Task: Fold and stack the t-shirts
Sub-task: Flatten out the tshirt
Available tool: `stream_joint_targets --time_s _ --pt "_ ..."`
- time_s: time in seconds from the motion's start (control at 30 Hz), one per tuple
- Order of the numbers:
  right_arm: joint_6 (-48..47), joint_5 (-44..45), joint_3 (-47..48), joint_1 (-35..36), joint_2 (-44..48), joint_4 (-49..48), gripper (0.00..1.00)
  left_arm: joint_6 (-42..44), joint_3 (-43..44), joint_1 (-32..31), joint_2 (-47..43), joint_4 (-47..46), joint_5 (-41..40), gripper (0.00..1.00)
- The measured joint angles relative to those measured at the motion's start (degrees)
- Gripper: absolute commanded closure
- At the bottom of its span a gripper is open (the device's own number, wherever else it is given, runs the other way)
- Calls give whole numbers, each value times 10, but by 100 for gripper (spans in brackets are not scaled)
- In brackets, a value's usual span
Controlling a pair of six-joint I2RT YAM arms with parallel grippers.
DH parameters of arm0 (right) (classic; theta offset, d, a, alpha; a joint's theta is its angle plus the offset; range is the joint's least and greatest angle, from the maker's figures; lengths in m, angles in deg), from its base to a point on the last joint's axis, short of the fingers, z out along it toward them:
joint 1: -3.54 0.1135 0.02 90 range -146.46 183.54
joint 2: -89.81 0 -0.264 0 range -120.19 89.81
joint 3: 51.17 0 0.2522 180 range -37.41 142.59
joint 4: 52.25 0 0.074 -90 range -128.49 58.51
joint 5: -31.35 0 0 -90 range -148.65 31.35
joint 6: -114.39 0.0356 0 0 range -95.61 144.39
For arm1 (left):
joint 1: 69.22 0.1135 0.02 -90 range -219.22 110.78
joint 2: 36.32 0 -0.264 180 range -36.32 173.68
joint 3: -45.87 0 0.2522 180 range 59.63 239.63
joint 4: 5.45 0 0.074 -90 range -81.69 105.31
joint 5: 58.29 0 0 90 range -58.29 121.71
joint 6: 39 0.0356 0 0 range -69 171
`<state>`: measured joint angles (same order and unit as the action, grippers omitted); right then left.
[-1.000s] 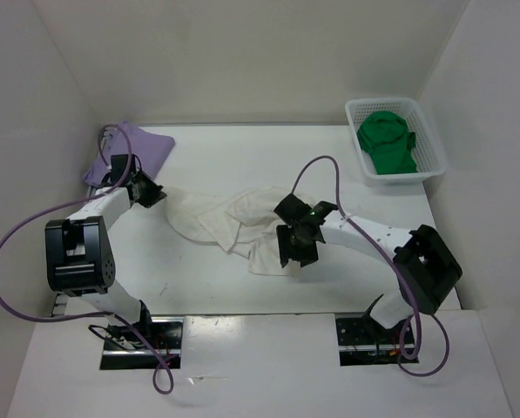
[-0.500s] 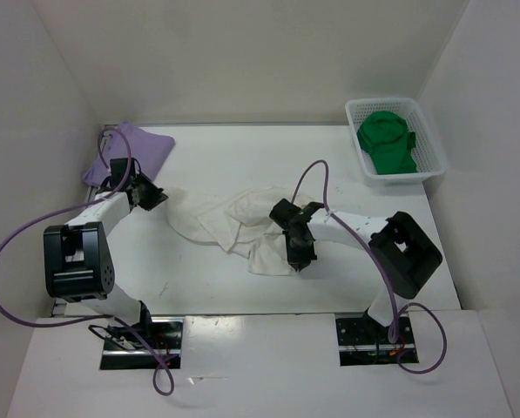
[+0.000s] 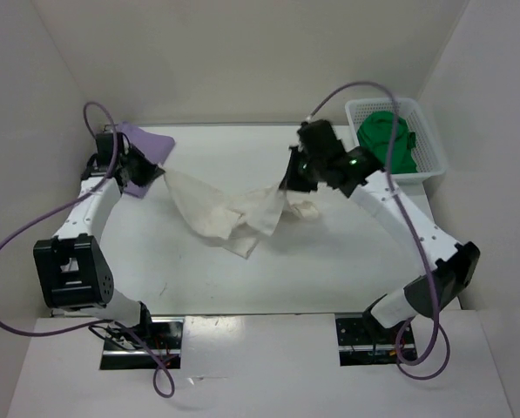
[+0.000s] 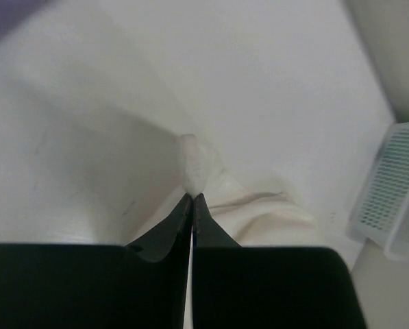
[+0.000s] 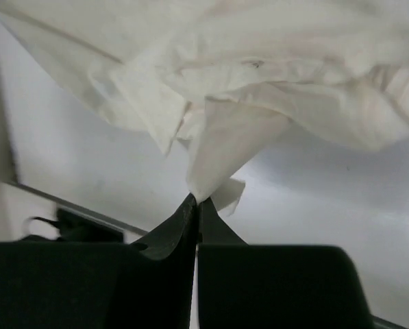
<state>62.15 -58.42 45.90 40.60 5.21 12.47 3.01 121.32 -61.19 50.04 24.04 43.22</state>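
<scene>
Both pinched shut on cloth, the left gripper (image 3: 158, 170) and right gripper (image 3: 287, 185) hold the cream white t-shirt (image 3: 220, 218) stretched between them over the bench (image 3: 347, 261).

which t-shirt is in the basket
The green t-shirt, bunched in the white mesh basket; the cream t-shirt is stretched mid-table, the lavender t-shirt lies far left.
</scene>
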Motion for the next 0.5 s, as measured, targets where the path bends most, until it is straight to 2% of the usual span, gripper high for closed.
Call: stream_joint_targets --time_s 0.13,0.2,0.3,0.4,0.5 --pt "-18 -6 244 -55 -8 19 100 2 199 27 0 54 28 100" --pt "-27 0 391 -74 -23 25 100 -5 307 66 0 55 49 100" --pt "-42 7 614 -104 -51 18 100 -29 424 136 -19 37 68 100" --pt "-43 3 720 -156 -44 -1 100 -56 487 184 -50 28 91 100" --pt "-39 -2 729 -193 -20 -24 100 -73 512 188 -76 29 111 100"
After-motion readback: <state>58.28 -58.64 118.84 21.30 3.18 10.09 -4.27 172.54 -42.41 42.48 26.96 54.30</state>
